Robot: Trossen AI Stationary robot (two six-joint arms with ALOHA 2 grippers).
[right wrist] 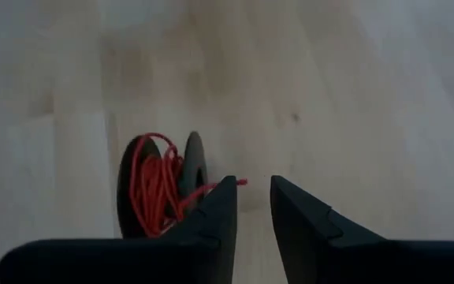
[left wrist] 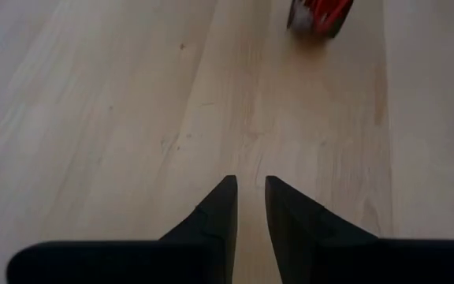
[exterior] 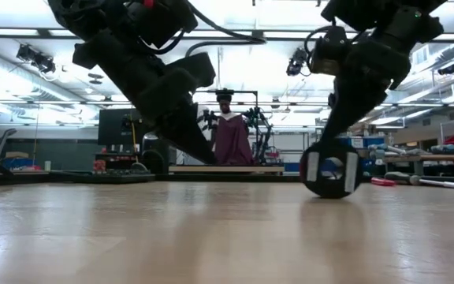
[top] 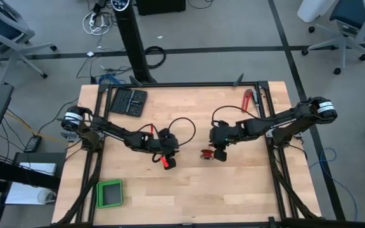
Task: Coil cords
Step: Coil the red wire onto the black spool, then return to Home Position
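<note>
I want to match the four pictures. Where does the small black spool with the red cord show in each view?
High view: the spool lies at the table's middle, beside the right gripper.
Low view: right of centre, standing on edge on the wood.
Left wrist view: at the top edge, blurred.
Right wrist view: lower left, beside that gripper's fingers.
Shared landmark: the wooden tabletop.

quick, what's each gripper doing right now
Left gripper: open a little, holding nothing.
Right gripper: open a little, empty, beside the spool of red cord.
</note>
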